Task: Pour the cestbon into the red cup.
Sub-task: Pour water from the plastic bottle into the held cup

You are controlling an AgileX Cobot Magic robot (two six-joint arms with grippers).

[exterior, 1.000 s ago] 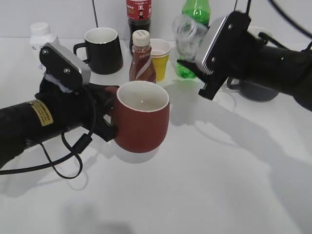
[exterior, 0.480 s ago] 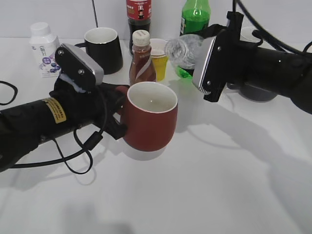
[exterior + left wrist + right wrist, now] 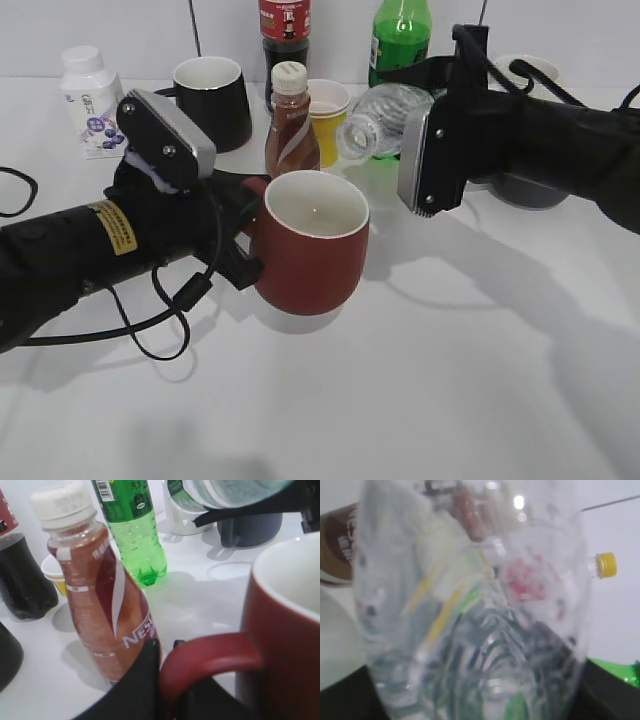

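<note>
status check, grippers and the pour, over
Left gripper clamped on red mug handle. Right gripper holds water bottle tipped sideways, mouth short of the rim. Brown coffee bottle just behind mug.

the left gripper (image 3: 243,235) reaches in low from the left, jaws clamped around the red cup's (image 3: 312,243) handle. the right gripper (image 3: 412,125) extends from the right, closed on the cestbon (image 3: 385,112), wrist rolled sideways.

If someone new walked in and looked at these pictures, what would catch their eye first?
Probably the red cup at centre, held by its handle in the left gripper. Just above and to its right, the right gripper holds the clear cestbon tipped over, its mouth aimed toward the cup. Bottles and mugs crowd the back.
</note>
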